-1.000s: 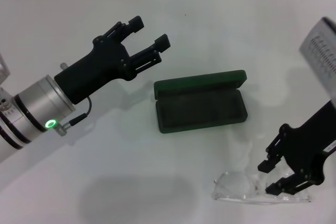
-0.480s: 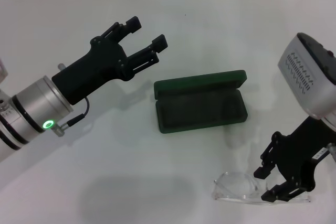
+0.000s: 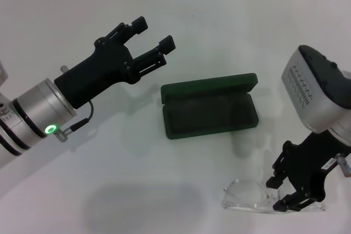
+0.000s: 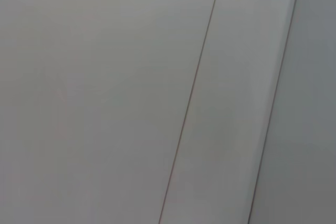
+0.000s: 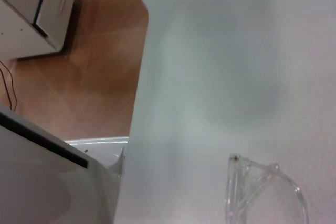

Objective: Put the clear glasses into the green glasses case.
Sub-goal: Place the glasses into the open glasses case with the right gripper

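Hovering above the left part of the white worktop (image 3: 181,190), the left end effector (image 3: 154,34) points toward the far wall with its two black fingers (image 3: 164,43) spread apart and nothing between them. Its silver wrist carries a lit green ring (image 3: 52,130), and a thin black cable loops below it. The left wrist view takes in only pale, flat surface crossed by a thin dark line and a lighter seam.

Near the middle of the worktop lies the green glasses case (image 3: 211,112), open, its dark-lined tray facing up and its lid standing along the far edge. It is empty, and it sits well apart from both arms.

Toward the right, at the near edge of the head view, the clear glasses (image 3: 248,197) lie flat on the worktop, nearer to the robot than the case and apart from it. In the right wrist view the clear glasses (image 5: 262,187) show as a curved lens outline and one arm on the white surface, with brown floor visible past the worktop's edge.

Directly over the middle of the glasses hangs the right end effector (image 3: 281,194), pointing down from a bulky grey wrist housing (image 3: 315,94). Its black fingers (image 3: 277,178) are parted, one on each side of that part of the frame; whether they touch the plastic cannot be told, and they do not grip it.
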